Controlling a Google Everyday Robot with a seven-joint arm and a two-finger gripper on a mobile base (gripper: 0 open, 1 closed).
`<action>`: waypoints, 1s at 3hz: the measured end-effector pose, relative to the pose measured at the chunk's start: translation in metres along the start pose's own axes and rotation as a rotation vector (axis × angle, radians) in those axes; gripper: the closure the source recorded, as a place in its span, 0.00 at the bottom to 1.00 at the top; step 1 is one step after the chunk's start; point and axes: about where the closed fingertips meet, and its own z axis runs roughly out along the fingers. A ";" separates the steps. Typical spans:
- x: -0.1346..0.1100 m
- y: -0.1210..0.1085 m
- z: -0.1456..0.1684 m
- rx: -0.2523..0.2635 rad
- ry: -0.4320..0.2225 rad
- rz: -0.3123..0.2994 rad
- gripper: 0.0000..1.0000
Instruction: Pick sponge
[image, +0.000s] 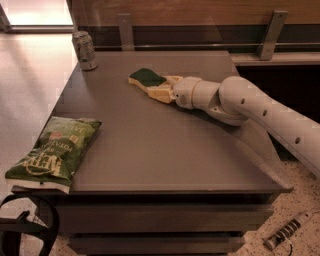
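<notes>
The sponge (145, 77), with a dark green top over pale yellow foam, lies flat on the grey table (150, 150) at its far middle. My gripper (157, 85) reaches in from the right on the white arm (260, 107), low over the table, and sits at the sponge's right end, touching or nearly touching it. The sponge's left part sticks out beyond the gripper.
A green chip bag (52, 152) lies at the table's front left corner, partly over the edge. A soda can (85, 50) stands at the far left corner. A rail with metal posts (270, 35) runs behind the table. A power strip (287, 231) lies on the floor at the lower right.
</notes>
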 end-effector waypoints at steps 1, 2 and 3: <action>-0.013 0.002 -0.007 -0.016 -0.009 -0.010 1.00; -0.035 0.000 -0.028 -0.023 -0.031 -0.029 1.00; -0.063 -0.001 -0.063 -0.021 -0.038 -0.067 1.00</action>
